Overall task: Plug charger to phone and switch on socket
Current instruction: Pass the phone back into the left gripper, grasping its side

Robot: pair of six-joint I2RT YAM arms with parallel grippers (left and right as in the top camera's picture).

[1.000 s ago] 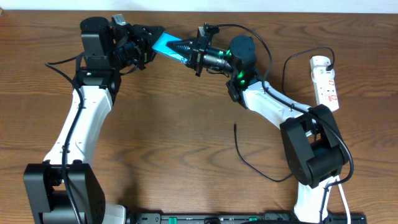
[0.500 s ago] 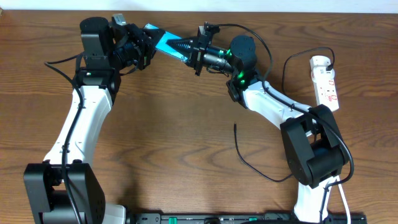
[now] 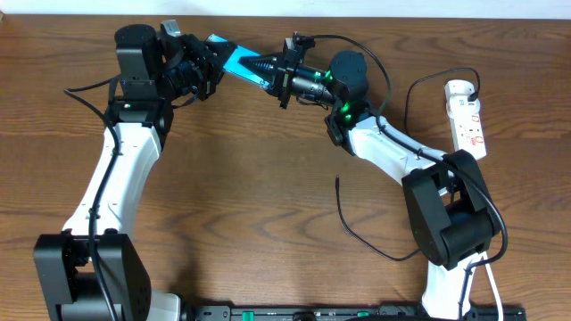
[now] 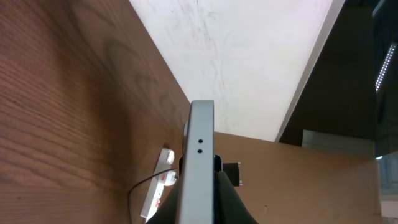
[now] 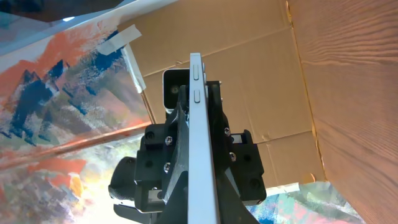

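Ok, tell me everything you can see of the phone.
The phone is a slim slab with a bright cyan screen facing up and a grey, metallic-looking frame. Its edge shows two small holes in the left wrist view and side buttons in the right wrist view. It is held off the table near the far edge, the left gripper shut on one end, the right gripper on the other.

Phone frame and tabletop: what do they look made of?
The phone frame looks like matte silver-grey metal, going by the smooth satin sheen along its edge; it could be painted plastic. The table shows brown wood grain with low sheen; solid wood or laminate, cannot tell.
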